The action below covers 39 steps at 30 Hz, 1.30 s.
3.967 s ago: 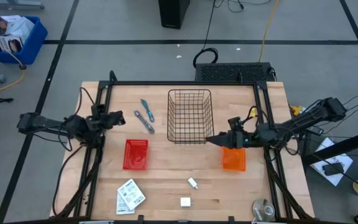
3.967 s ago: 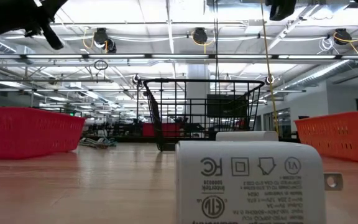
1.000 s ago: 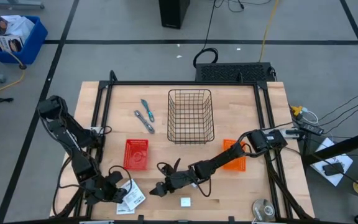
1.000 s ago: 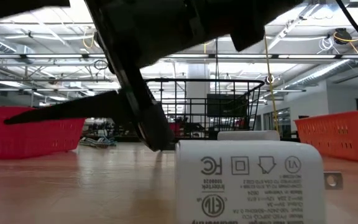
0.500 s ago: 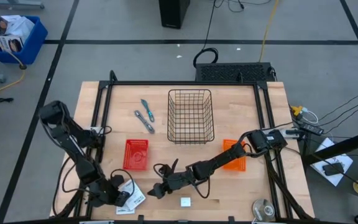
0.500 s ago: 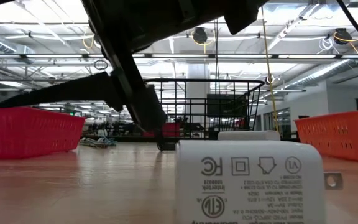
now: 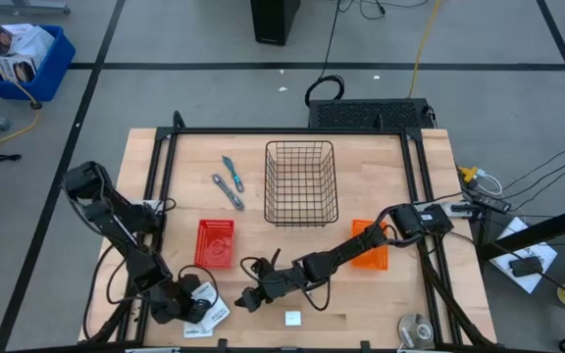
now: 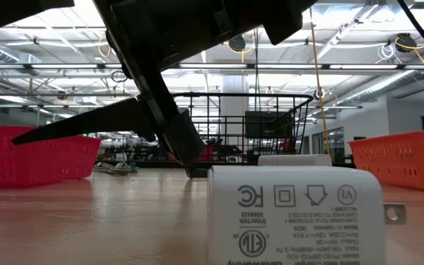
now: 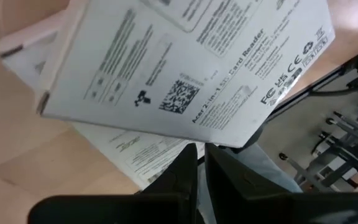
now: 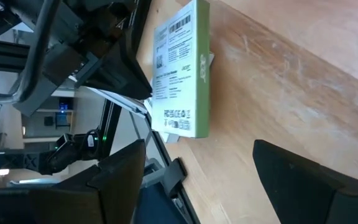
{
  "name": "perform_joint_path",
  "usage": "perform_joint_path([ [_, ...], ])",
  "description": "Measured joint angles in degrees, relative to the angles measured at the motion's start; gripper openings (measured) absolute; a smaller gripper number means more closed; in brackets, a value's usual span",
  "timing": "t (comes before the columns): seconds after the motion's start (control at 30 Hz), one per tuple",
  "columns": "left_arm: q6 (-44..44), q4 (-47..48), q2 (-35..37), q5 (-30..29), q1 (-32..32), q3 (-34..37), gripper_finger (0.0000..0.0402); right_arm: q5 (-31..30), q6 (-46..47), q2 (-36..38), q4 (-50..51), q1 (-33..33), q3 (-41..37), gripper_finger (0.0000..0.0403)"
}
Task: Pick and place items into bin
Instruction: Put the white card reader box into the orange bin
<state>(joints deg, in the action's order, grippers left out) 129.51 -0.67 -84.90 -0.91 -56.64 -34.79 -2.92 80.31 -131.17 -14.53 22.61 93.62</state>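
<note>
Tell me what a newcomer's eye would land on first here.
Both arms crowd the table's near-left corner: the left gripper is shut and empty at the edge of a white printed box atop the stack, and the open right gripper hovers beside it. In the low view a white charger block fills the foreground. A black wire basket stands mid-table, flanked by a red bin and an orange bin.

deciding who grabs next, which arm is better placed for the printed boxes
Left. Its tool is shut and empty right beside the printed boxes at the table's front-left, while the right tool hovers open beside them.
</note>
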Motion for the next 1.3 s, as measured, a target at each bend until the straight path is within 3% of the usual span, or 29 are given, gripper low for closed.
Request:
perform_joint_path([
  [0.43, -0.76, -0.41, 0.0, -0.64, 0.81, 0.0, 0.0035, 3.25, -0.66, 0.0, 4.79, 0.11, -0.04, 0.0288],
  [0.8, -0.55, -1.33, 0.0, -3.19, 0.81, 0.0, 0.0035, 2.85, -1.57, -0.01, -0.39, 0.37, -0.04, 0.0283],
  [1.13, -0.39, -1.62, 0.0, -3.23, 0.81, 0.02, 0.0035, 8.88, 3.23, -7.38, -2.87, 0.37, 4.77, 0.0277],
  [1.3, -0.37, -1.36, 0.0, -3.45, 0.81, 0.02, 0.0035, 5.88, 3.34, -8.07, -5.29, 0.35, 4.85, 0.0277],
])
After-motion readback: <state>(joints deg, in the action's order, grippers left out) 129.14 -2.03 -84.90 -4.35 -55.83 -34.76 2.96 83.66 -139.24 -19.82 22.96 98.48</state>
